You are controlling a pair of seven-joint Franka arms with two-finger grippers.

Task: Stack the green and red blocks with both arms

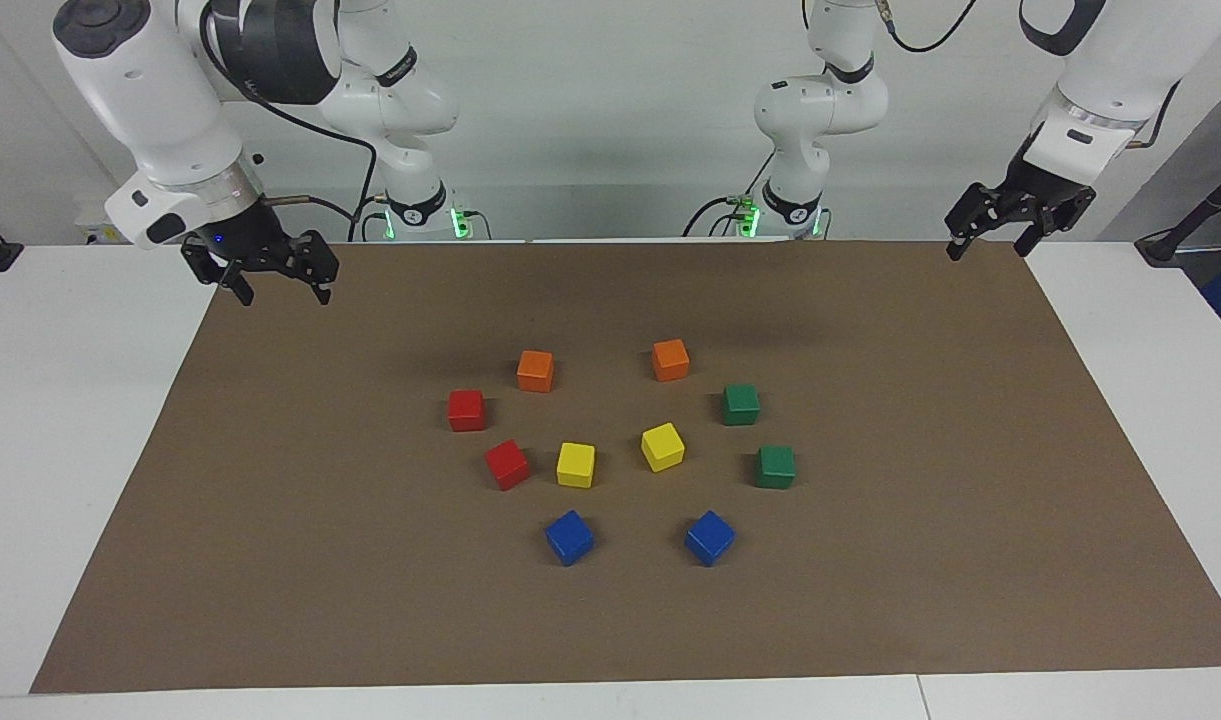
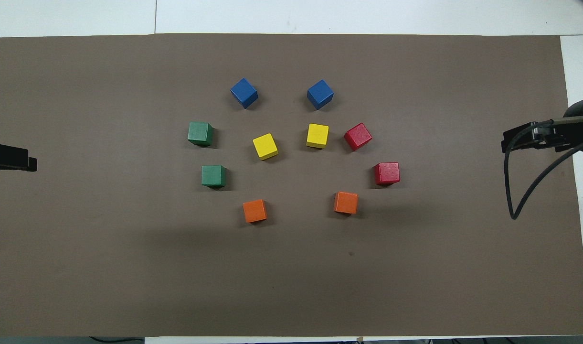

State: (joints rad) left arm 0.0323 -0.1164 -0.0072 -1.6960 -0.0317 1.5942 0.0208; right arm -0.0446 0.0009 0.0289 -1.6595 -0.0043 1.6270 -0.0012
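- Brown paper (image 1: 870,600) covers the white table (image 1: 70,450), and ten little cubes sit on it in a ring, none on top of another.
- Reading the ring like a clock from the robots' end, with 12 o'clock farthest from the robots:
- Two blue cubes (image 1: 569,537) (image 1: 710,537) sit at about 11 and 1 o'clock.
- Two red blocks (image 1: 507,464) (image 1: 466,410) sit at about 2 and 3 o'clock, toward the right arm's end.
- Two orange cubes (image 1: 535,371) (image 1: 670,360) sit at about 5 and 7 o'clock, nearest the robots.
- Two green blocks (image 1: 740,404) (image 1: 775,467) sit at about 8 and 10 o'clock, toward the left arm's end.
- Two yellow cubes (image 1: 575,465) (image 1: 662,447) sit inside the ring.
- Up in the air, the left gripper (image 1: 990,245) hangs over its corner of the paper, open wide and holding nothing.
- Over the other corner the right gripper (image 1: 282,292) hangs the same way, wide and holding nothing.
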